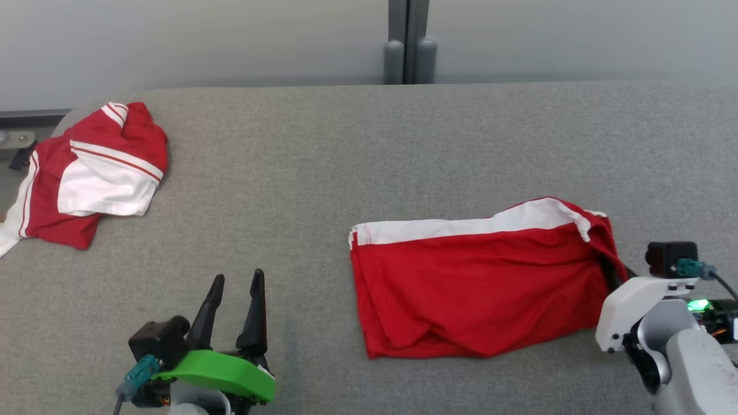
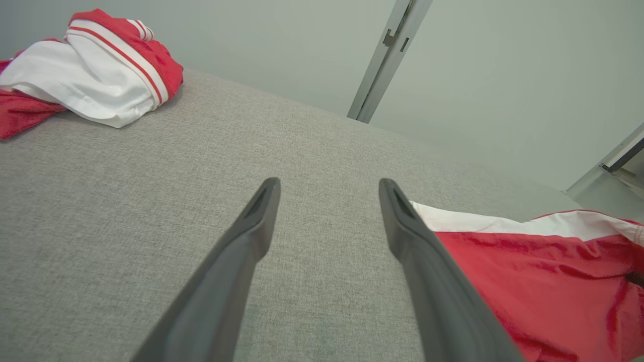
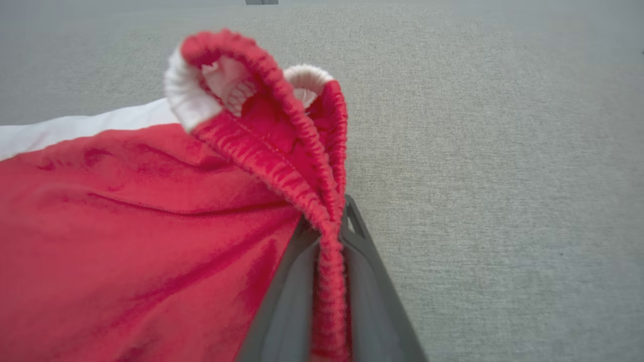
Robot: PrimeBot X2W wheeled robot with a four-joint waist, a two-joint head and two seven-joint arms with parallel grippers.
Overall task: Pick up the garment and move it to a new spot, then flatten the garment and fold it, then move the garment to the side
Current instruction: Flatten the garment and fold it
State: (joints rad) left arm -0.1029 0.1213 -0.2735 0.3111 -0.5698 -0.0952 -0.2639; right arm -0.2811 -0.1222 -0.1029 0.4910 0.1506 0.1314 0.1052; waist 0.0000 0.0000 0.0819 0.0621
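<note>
On the grey tabletop (image 1: 323, 173), right of centre, lay the red shorts (image 1: 473, 288); the right arm's (image 1: 634, 311) jaws were clenched on their elastic waistband (image 3: 261, 161), likely to lift them, while the left arm's (image 1: 219, 374) jaws stood released, holding nothing.

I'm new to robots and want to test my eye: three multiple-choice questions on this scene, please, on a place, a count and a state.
1. Where is the crumpled garment?
A. table's far left
B. floor
C. wall
2. Garments on the table?
A. one
B. two
C. four
3. The right gripper is:
A. wide open
B. shut on the waistband of the red shorts
C. shut on nothing

Answers: 1 A, it lies by the left edge. 2 B, the crumpled one plus the red shorts. 3 B, the waistband is pinched between its fingers.
</note>
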